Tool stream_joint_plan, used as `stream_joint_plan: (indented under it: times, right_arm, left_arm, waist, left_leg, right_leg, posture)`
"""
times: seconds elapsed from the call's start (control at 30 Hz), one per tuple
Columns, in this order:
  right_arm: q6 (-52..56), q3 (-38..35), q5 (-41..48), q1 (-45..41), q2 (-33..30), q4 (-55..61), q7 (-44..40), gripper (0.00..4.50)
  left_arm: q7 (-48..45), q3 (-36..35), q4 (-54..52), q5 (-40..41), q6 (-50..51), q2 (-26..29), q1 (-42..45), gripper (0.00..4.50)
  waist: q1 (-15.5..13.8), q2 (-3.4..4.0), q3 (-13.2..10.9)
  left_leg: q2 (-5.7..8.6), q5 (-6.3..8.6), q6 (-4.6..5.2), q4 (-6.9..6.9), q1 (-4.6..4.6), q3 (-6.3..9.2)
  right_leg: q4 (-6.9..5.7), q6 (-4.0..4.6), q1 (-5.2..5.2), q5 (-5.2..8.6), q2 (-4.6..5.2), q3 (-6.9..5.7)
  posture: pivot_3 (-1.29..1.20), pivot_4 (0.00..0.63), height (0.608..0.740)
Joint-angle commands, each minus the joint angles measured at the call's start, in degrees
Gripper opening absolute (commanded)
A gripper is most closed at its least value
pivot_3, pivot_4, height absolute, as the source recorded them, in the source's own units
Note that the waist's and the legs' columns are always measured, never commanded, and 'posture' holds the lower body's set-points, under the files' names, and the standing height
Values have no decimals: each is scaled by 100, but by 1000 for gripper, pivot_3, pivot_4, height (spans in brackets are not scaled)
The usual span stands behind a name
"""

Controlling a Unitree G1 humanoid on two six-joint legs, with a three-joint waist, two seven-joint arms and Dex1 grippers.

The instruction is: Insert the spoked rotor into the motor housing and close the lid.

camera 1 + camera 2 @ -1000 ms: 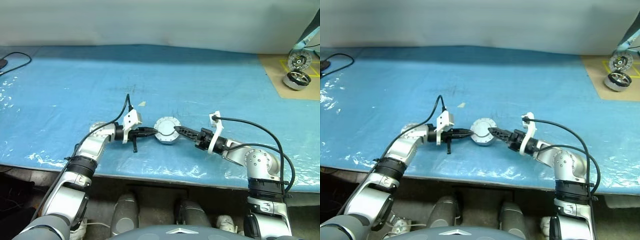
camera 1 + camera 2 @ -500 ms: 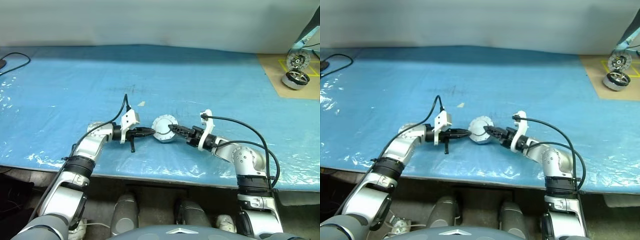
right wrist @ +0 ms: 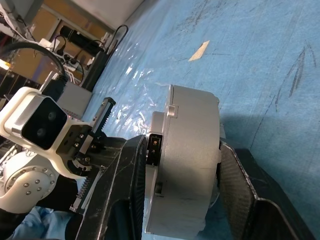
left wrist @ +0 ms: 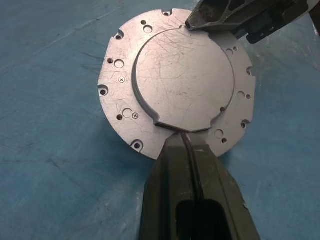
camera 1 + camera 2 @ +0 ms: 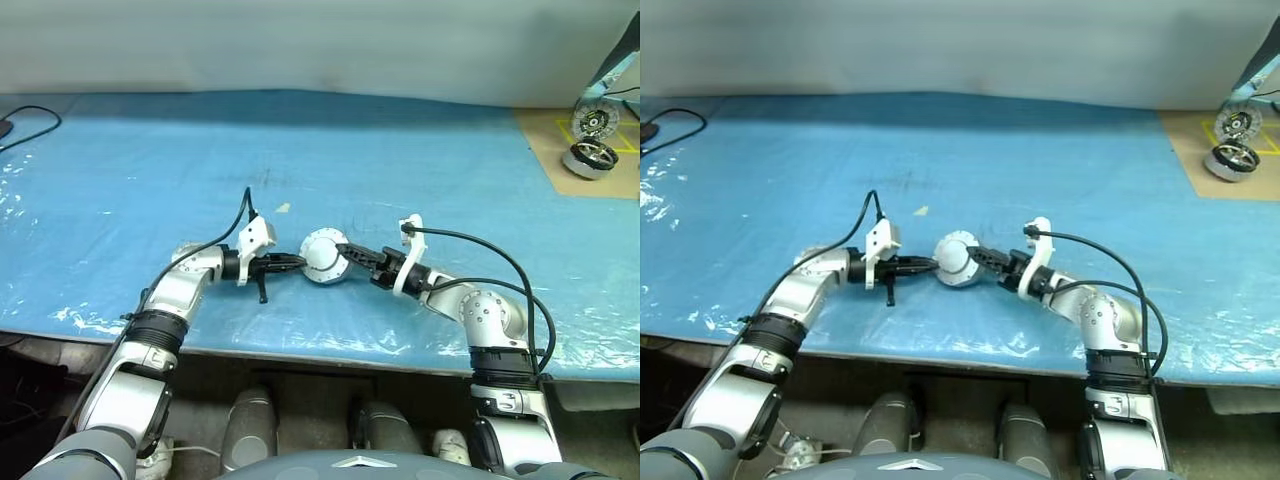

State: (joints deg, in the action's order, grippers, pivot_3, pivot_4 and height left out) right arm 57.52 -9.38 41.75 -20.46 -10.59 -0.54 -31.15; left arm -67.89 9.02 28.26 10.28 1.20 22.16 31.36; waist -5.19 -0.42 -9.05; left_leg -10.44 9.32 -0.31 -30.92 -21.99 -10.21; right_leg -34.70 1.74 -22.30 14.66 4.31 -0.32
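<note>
The motor housing [image 5: 322, 256] is a thick round grey part at the middle of the blue table cover, tipped up with a shadow beneath it. Its lid [image 4: 182, 80] lies closed on it, plain grey face outward. My left gripper [image 5: 300, 262] is shut, and its tips [image 4: 180, 137] touch the lid's rim from the left. From the right, my right gripper [image 3: 182, 147] has one finger [image 3: 132, 165] against each side of the housing, shut on it. A spoked rotor [image 5: 590, 158] sits far off at the right on a brown board.
A second round part with a dark centre [image 5: 597, 122] lies behind the rotor on the brown board [image 5: 560, 150]. A black cable [image 5: 30, 125] curls at the far left. The table's front edge [image 5: 300, 352] runs just below both arms.
My right gripper has moved left onto the housing and narrowed its fingers around it. The housing has shifted slightly left and tipped. The left gripper has moved slightly left too.
</note>
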Motion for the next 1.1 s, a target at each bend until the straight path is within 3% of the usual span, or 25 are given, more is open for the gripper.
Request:
stream_joint_plan:
  times: [0.03,0.17,0.27,0.63,0.97,1.0,1.1]
  right_arm:
    - [46,66,49,-35,166,-169,109,1680]
    - [14,-196,225,-87,292,-273,168,1664]
    - [21,-321,237,-174,398,-444,376,1148]
    - [144,-805,634,-241,657,-675,914,1149]
    - [317,-974,1122,-115,759,-360,1091,1149]
    - [341,-1050,1190,-143,748,-328,1174,1149]
    - [428,-1450,1731,-248,731,-93,1376,1149]
  left_arm:
    - [17,-40,-63,23,67,46,-24,0]
    - [-4,-82,-190,78,176,67,-95,0]
    - [23,-211,-341,272,389,44,-91,0]
    - [-185,-1001,-1781,1757,2506,527,29,0]
    - [779,-1924,-1773,2746,3747,348,115,0]
    - [1054,-2309,-1666,3188,4101,225,207,0]
    - [1599,-3019,-1500,3979,4752,61,388,572]
  waist:
    - [12,0,0]
    - [47,0,0]
    - [60,0,-1]
    - [114,6,-11]
    - [106,10,-14]
    - [102,11,-14]
    - [96,11,-15]
  left_leg:
    - [0,0,0,0,-1,0]
    - [0,0,0,2,-5,0]
    - [2,0,0,2,-10,-1]
    - [3,-2,-2,1,-46,-2]
    - [3,-2,-2,-2,-55,-1]
    - [3,-2,-2,-2,-60,1]
    - [8,-3,-3,-6,-80,6]
  right_leg:
    - [0,0,-2,0,0,0]
    - [0,0,-6,0,-1,0]
    - [1,1,-9,0,0,0]
    - [-6,2,-45,-1,-2,-3]
    - [-6,2,-45,-2,-2,-9]
    - [-5,1,-46,-2,-2,-12]
    - [-7,0,-60,-4,-1,-20]
  posture:
    - [0,150,740]
    - [0,150,740]
    - [0,150,740]
    - [0,150,740]
    - [0,150,740]
    - [0,150,740]
    - [0,150,740]
